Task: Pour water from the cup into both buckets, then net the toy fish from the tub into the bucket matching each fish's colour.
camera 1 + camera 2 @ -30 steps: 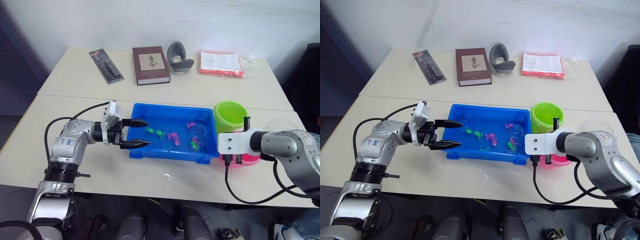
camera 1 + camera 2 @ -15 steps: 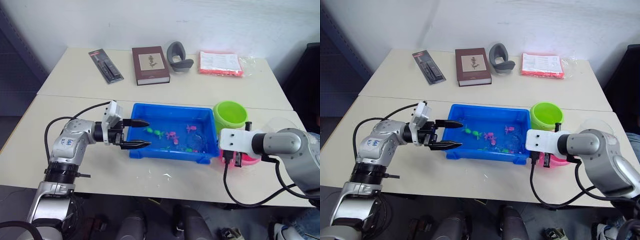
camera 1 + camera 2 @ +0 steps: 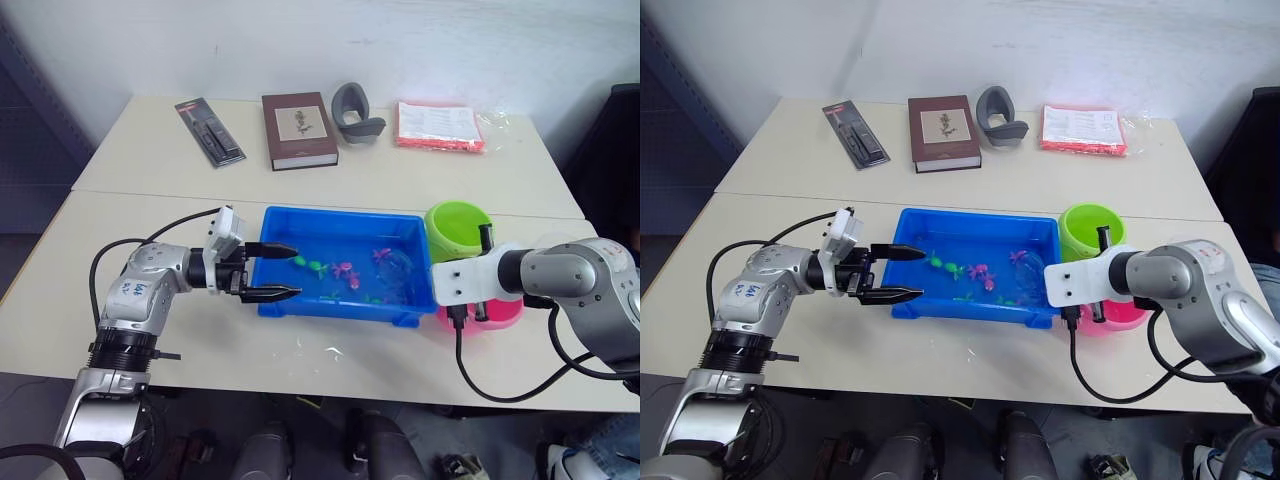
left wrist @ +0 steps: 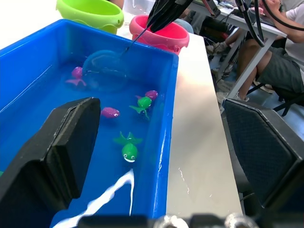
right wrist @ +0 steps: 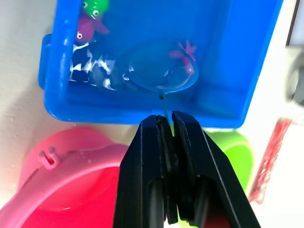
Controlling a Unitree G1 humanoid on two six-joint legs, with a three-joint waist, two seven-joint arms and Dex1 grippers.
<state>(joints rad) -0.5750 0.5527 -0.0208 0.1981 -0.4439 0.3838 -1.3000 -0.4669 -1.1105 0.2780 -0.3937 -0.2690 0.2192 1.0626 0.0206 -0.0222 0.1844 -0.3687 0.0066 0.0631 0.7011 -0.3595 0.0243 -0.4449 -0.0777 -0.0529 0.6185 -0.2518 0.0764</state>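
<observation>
The blue tub holds water and several toy fish, among them a green fish and a pink fish. My right gripper is shut on the net's thin handle, at the tub's right rim. The net has its hoop dipped in the water at the tub's right end, with a pink fish at the hoop's edge. The green bucket stands behind the pink one. The clear cup shows faintly behind my right arm. My left gripper is open over the tub's left rim.
On the far table lie a brown book, a black packaged tool, a grey curved object and a red-and-white packet. Water drops sit in front of the tub. A seated person shows beyond the table.
My right gripper moved the net only slightly at the tub's right end. The left gripper has stayed open at the tub's left rim.
</observation>
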